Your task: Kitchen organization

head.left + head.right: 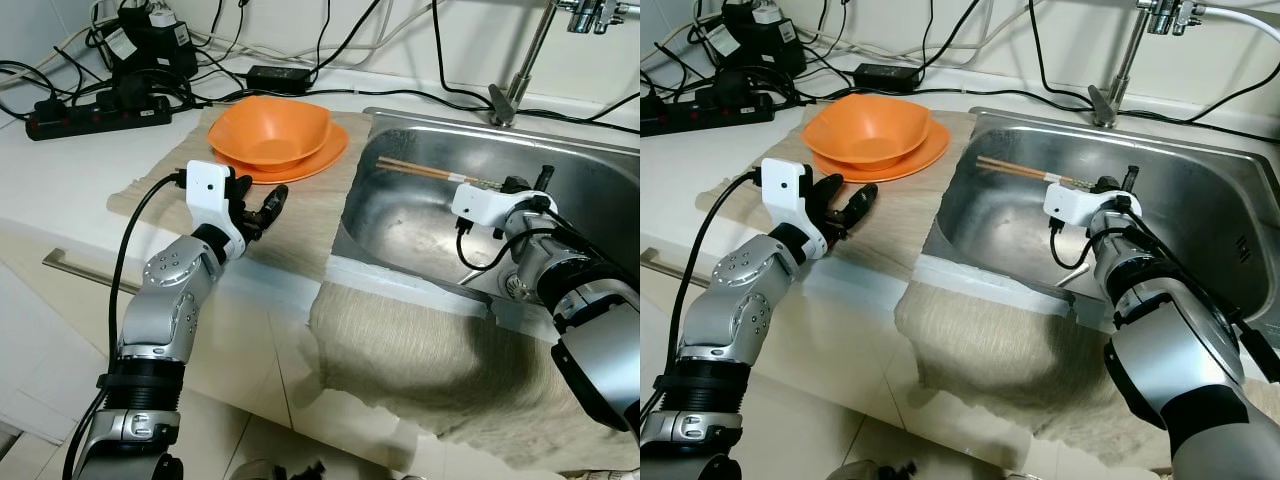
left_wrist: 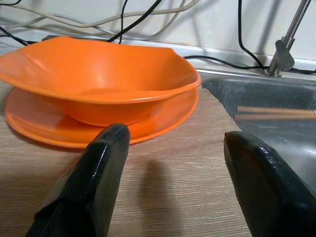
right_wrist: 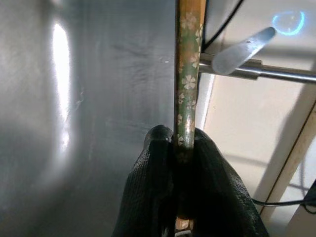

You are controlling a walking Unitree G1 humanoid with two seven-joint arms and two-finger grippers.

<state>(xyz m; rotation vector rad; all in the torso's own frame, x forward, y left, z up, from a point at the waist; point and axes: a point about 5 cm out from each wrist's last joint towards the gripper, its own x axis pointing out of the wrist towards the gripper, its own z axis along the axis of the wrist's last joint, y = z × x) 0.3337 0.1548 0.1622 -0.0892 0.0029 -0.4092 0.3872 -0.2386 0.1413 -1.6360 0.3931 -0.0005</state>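
An orange bowl [image 1: 268,130] rests in an orange plate [image 1: 328,155] on a beige mat [image 1: 300,215] left of the sink [image 1: 410,225]. My left gripper [image 1: 265,205] hovers low over the mat just in front of the plate, open, with nothing between its fingers [image 2: 106,158]. Over the sink, my right gripper [image 1: 512,186] is shut on the end of wooden chopsticks [image 1: 420,170] with a green flowered handle [image 3: 186,74]. The chopsticks point left across the basin, held roughly level above its bottom.
A faucet [image 1: 520,70] stands behind the sink. A power strip [image 1: 95,115], adapters and many cables lie along the back of the counter. A crumpled beige cloth [image 1: 420,350] hangs over the counter's front edge below the sink. A drawer handle [image 1: 75,268] sits lower left.
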